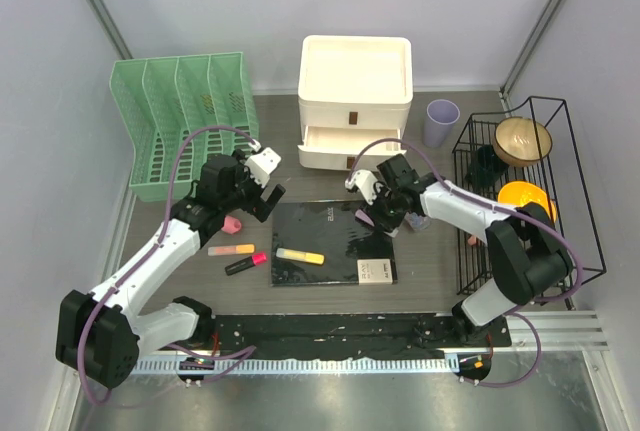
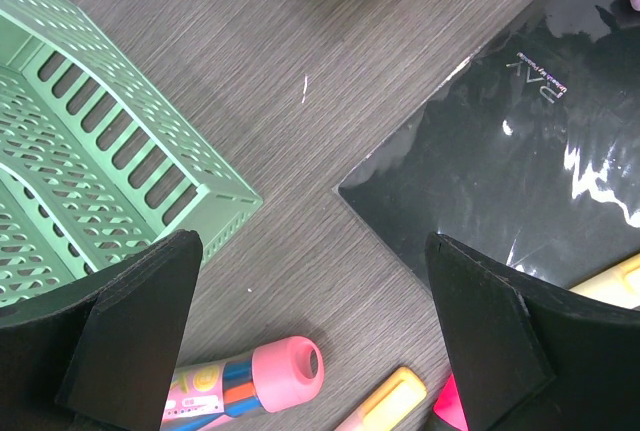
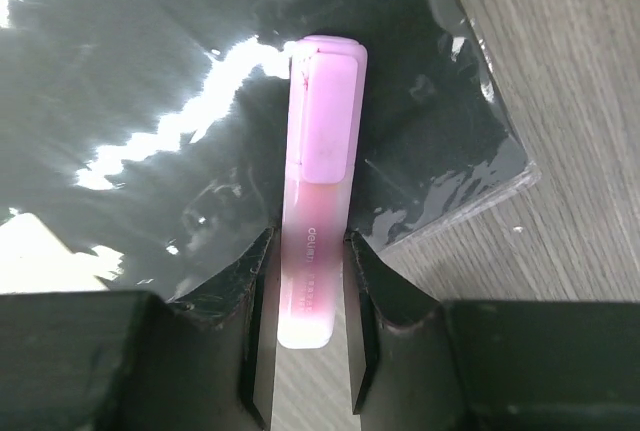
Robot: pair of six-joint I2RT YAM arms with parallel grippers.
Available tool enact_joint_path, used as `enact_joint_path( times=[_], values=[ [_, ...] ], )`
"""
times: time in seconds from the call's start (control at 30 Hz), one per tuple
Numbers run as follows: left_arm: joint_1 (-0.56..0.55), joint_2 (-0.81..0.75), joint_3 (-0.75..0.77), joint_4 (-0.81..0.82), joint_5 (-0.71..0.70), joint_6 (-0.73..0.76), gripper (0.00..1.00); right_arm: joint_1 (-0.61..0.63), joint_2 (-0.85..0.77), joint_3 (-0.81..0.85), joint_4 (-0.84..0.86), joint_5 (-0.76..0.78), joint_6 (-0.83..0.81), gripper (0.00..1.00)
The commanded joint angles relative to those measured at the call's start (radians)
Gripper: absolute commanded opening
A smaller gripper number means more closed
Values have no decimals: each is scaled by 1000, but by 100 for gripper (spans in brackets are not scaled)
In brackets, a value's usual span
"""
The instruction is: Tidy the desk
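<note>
While right jaws clamp one purple highlighter [image 3: 322, 151] on one notebook [image 3: 150, 101], left jaws gape empty.

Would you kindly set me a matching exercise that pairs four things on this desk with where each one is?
Things:
1. tan bowl
2. yellow highlighter
3. lilac highlighter
4. file rack

Places:
A. on the notebook
B. at the back left of the desk
C. in the wire rack
D. in the right gripper

Pairs: 1-C; 2-A; 3-D; 4-B
</note>
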Motion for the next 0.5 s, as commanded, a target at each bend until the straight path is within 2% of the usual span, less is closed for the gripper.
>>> enact_joint_path(
  times=[0.0,0.2,0.47],
  values=[
    [5,-25,1,47,-4,14,100,4,-71,114,-78,-61,34,1],
    [4,-26,-3,50,-7,17,100,15,-120,247,-119,-99,77,1],
    [4,-23,-2,53,-2,14,100,16,-84,453,-141,1,48,1]
  ],
)
